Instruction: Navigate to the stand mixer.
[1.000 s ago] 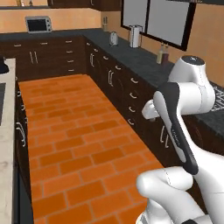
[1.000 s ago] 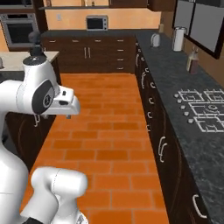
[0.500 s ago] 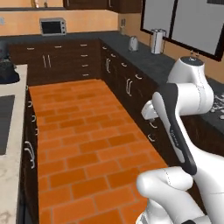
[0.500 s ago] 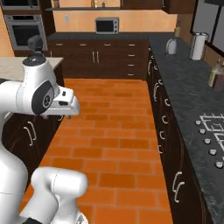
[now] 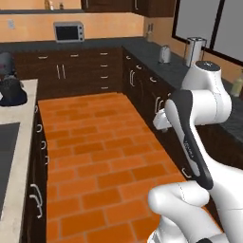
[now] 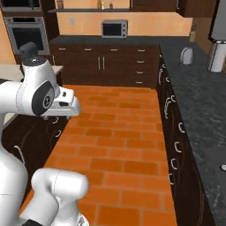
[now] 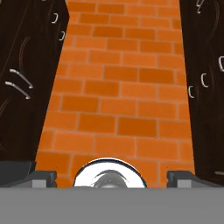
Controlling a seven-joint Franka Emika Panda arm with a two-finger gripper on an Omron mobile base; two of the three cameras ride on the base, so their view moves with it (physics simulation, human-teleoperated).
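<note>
The stand mixer (image 5: 10,83), with a grey head over a dark bowl and base, stands on the pale island counter (image 5: 18,161) at the far left of the left base view. In the right base view its grey head (image 6: 27,47) peeks out above my arm's wrist joint, and the rest is hidden. My gripper (image 7: 111,178) hangs over the brick floor (image 7: 118,100) in the aisle, well away from the mixer. Its fingertips (image 7: 43,177) are spread wide and it is open, with nothing between them.
Dark cabinets line the back wall, carrying a microwave (image 5: 69,32) (image 6: 114,28), with a wall oven (image 6: 26,33) to the left. The dark right counter (image 6: 198,101) holds a kettle (image 5: 164,53) and a steel canister (image 5: 193,51). Brick floor (image 5: 95,142) runs between island and counter.
The whole scene has slid right in both base views, so the base has swung left. The mixer sits further into the frame. The arm's pose is unchanged.
</note>
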